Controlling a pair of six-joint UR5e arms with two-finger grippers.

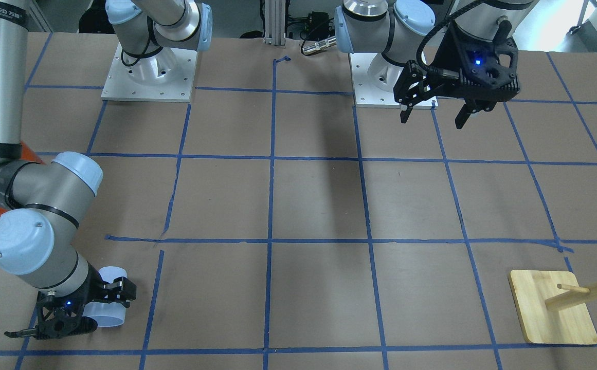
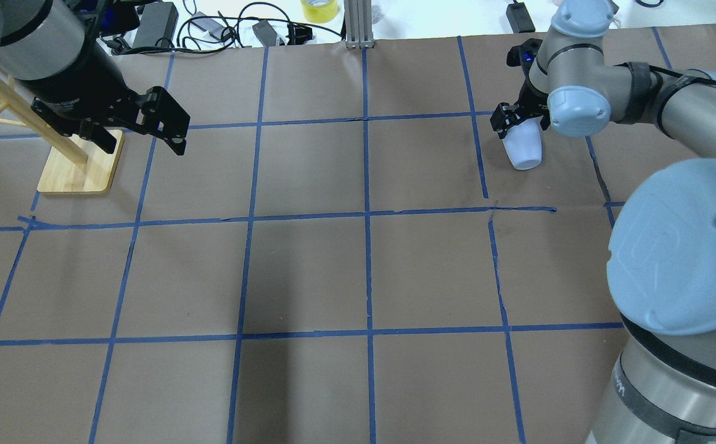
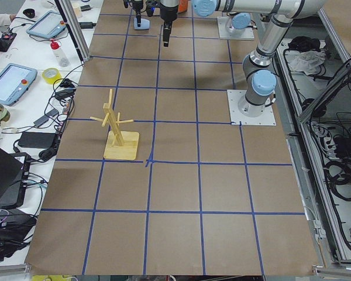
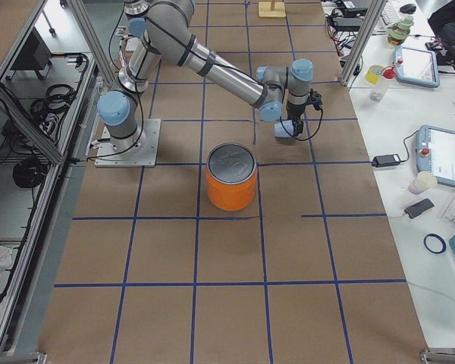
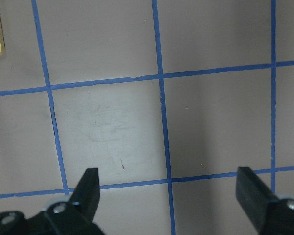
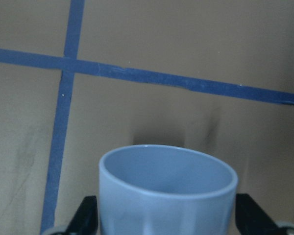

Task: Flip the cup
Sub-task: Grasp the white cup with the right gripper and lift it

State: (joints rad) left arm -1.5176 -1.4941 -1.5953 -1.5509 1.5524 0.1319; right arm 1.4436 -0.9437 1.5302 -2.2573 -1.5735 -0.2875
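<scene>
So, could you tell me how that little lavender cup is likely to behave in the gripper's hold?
The cup looks like thin smooth plastic, so probably light and rather slippery between the right gripper fingers. Its tapered wall may let it slide out toward the narrow end. If released on its side, it would likely roll in a curve.

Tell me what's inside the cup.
The right wrist view looks into the cup between the right gripper's fingers: only bare inner wall shows. Its bottom is hidden behind the near rim.
</scene>
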